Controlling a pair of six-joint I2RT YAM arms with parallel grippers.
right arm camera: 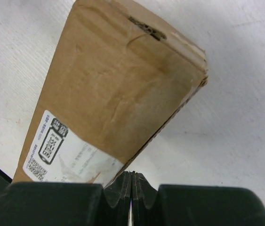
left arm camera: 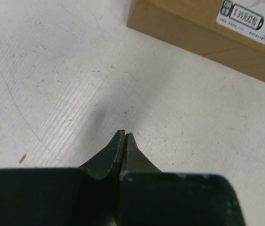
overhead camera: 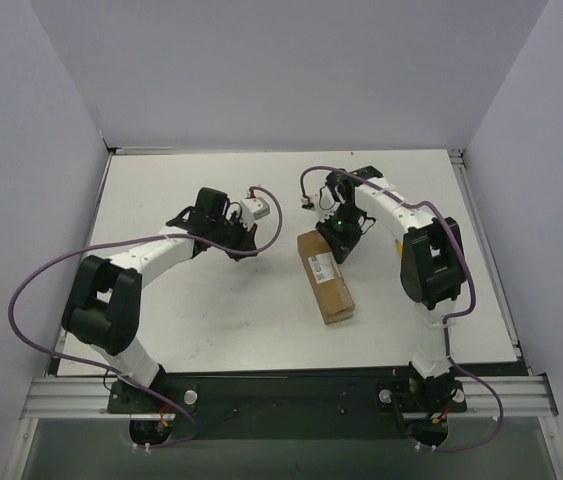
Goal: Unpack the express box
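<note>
Right claw [overhead camera: 341, 238], pressed together, hangs at the far end of the box [overhead camera: 327, 288], which runs lengthwise toward the arm bases. Left claw [left arm camera: 124, 135], also closed, is farther off.

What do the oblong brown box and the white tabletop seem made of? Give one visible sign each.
The oblong brown box looks like matte cardboard: creased faces, a torn edge. The white tabletop looks hard, matte and scratched, perhaps painted or laminated board; which is unclear.
</note>
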